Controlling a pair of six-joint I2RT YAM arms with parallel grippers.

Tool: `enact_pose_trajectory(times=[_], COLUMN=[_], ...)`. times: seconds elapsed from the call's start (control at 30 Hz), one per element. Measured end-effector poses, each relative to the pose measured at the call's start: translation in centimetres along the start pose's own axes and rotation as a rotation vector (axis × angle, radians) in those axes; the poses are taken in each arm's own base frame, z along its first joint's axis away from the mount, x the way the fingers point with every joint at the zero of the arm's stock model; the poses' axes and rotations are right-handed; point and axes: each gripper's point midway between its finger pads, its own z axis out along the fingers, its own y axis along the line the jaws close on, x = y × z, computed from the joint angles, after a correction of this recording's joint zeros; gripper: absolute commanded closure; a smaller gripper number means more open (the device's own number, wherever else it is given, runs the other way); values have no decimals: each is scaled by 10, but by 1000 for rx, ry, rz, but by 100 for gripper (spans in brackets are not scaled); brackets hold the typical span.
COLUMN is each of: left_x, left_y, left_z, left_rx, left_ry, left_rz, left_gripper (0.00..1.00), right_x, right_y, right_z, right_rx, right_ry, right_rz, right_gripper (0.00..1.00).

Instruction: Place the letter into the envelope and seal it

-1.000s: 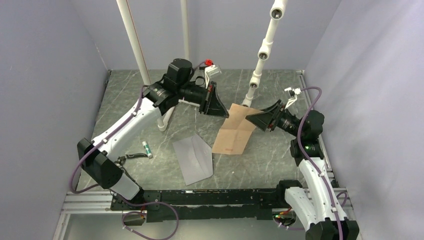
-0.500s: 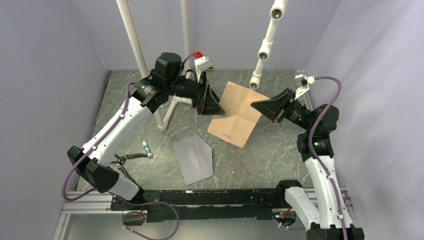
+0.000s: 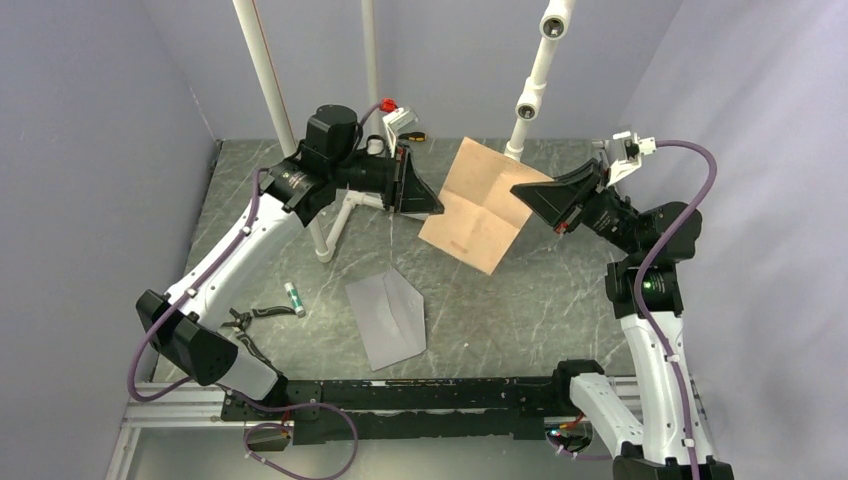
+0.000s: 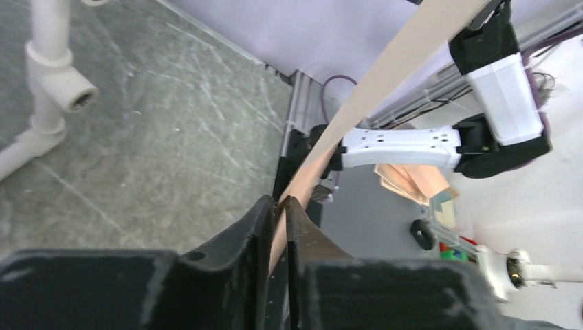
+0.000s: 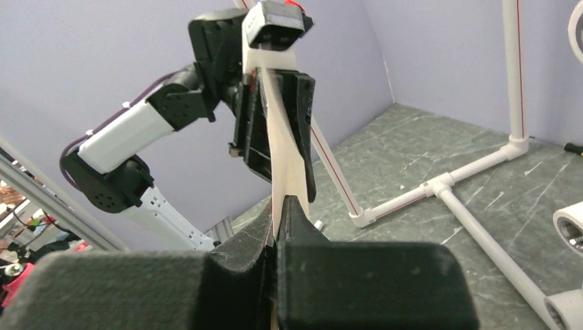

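Barely begun: letter (image 3: 476,205) aloft, envelope (image 3: 388,318) unfilled and unsealed.
The left gripper (image 3: 436,208) pinches the sheet's left edge and the right gripper (image 3: 517,189) is clamped on its right; the envelope lies on the table (image 3: 560,290) below and nearer than the left gripper.

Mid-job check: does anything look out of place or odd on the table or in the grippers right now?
Nothing is damaged or spilled. The letter hangs tilted in the air, pinched at opposite edges by the left gripper and right gripper, and it shows fold creases. The envelope lies askew on the table below, unheld.
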Motion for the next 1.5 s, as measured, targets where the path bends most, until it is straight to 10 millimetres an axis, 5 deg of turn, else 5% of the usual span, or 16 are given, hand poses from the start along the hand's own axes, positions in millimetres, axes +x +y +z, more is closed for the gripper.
enact_pose_trajectory(times=[0.07,0.17,0.27,0.37,0.47,0.8,1.0,1.17,1.5], left_x=[0,-1,-6,-11,-17,-42,-40,-40,-48], left_y=[-3,-7,-10,-7,1,23,22,17,-3], left_z=[2,5,6,5,2,-16,-17,-17,-17], left_rx=[38,81,98,83,49,-53,-50,-20,98], left_ry=[-9,-19,-38,-56,-79,-164,-154,-148,-173], left_rz=[-18,-50,-62,-68,-78,-83,-52,-36,-21], left_gripper=[97,97,97,97,97,97,97,97,97], right_x=[-6,-10,-11,-5,6,34,23,42,69], right_y=[5,8,7,7,9,25,-6,-40,-58], right_z=[0,1,2,1,-2,-17,-7,8,45], right_rx=[-4,-9,-8,-21,-47,-124,34,158,227], right_ry=[-11,-16,-9,25,78,218,129,88,84], right_rz=[-15,-26,-37,-52,-67,-94,3,171,336], right_gripper=[100,100,73,35,23,22,18,10,9])
